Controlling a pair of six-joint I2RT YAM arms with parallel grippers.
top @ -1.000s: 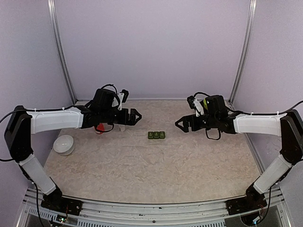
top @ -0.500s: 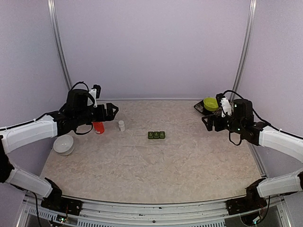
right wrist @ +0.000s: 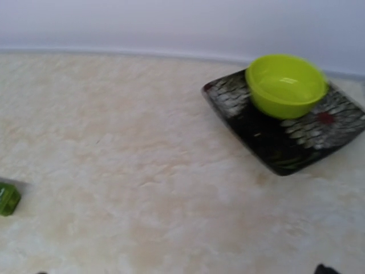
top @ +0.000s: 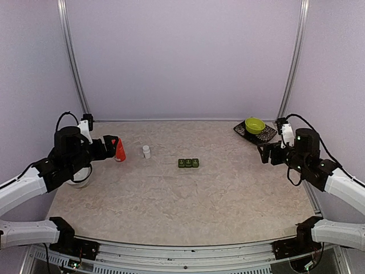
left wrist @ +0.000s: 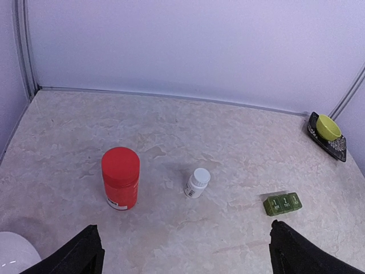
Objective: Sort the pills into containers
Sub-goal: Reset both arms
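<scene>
Both arms have swung out from the middle of the worktop (top: 188,205) to its sides, and the left arm (top: 34,177) and right arm (top: 342,185) now sit raised and drawn back. From above, the containers (top: 188,163) lie shut between the two sets of jaws. The left jaws are near a red bottle (top: 120,152), with a small white bottle (top: 146,151) beyond it. The left wrist view shows the left jaws spread wide and empty, with the red bottle ahead to their left, the white one straight ahead, and the green strip farther off to the right. The right wrist view catches only a dark tip of the right jaws; they seem wide open and hold nothing. A yellow-green bowl (right wrist: 285,85) on a dark plate (right wrist: 274,148) lies ahead to their right. No pills show, so a bottle probably comes first: square the left jaws low on its body and close gently to keep it upright.
</scene>
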